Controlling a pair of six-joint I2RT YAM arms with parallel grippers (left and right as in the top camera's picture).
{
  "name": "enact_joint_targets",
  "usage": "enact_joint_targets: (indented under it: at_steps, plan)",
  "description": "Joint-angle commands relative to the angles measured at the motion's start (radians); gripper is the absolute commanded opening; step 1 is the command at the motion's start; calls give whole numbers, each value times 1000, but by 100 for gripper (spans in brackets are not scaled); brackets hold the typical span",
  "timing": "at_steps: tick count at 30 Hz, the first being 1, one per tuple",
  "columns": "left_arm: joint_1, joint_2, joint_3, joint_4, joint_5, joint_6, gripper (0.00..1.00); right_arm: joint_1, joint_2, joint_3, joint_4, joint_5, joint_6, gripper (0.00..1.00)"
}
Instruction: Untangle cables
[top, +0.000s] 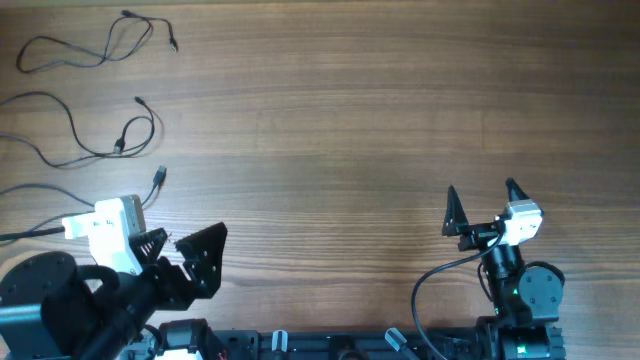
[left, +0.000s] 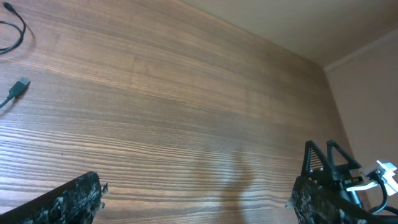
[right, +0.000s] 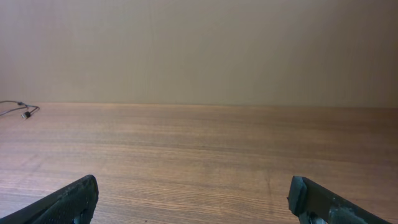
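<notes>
Three thin black cables lie apart on the wooden table at the far left. One cable (top: 95, 48) curls at the top left. A second cable (top: 95, 140) loops below it. A third cable (top: 158, 178) ends in a plug near my left arm, and the plug also shows in the left wrist view (left: 18, 87). My left gripper (top: 185, 245) (left: 196, 199) is open and empty at the front left. My right gripper (top: 482, 205) (right: 193, 199) is open and empty at the front right, far from the cables.
The wooden table (top: 340, 120) fills the overhead view. The right arm's own black cable (top: 440, 275) curves by its base. A cable end (right: 18, 111) shows far off in the right wrist view. A beige wall stands behind the table.
</notes>
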Motion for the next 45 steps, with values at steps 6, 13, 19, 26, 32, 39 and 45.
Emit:
enact_joint_targets:
  at_steps: [6,13,19,26,32,39,45]
  plan:
    - [-6,0,-3,-4,-6,20,100,-4,-13,-1,2,16,16,100]
    - [-11,-15,-39,59,-4,56,100,-4,-13,-1,2,16,16,100]
    - [-18,-129,-246,279,-2,80,100,-4,-13,-1,2,16,16,100]
    - [-51,-267,-452,407,-17,80,100,-4,-13,-1,2,16,16,100]
    - [-57,-323,-533,398,-18,80,100,-4,-13,-1,2,16,16,100]
    - [-66,-375,-680,562,-77,85,100,-4,-13,-1,2,16,15,100]
    - [-70,-530,-912,803,-86,85,100,-4,-13,-1,2,16,16,100]
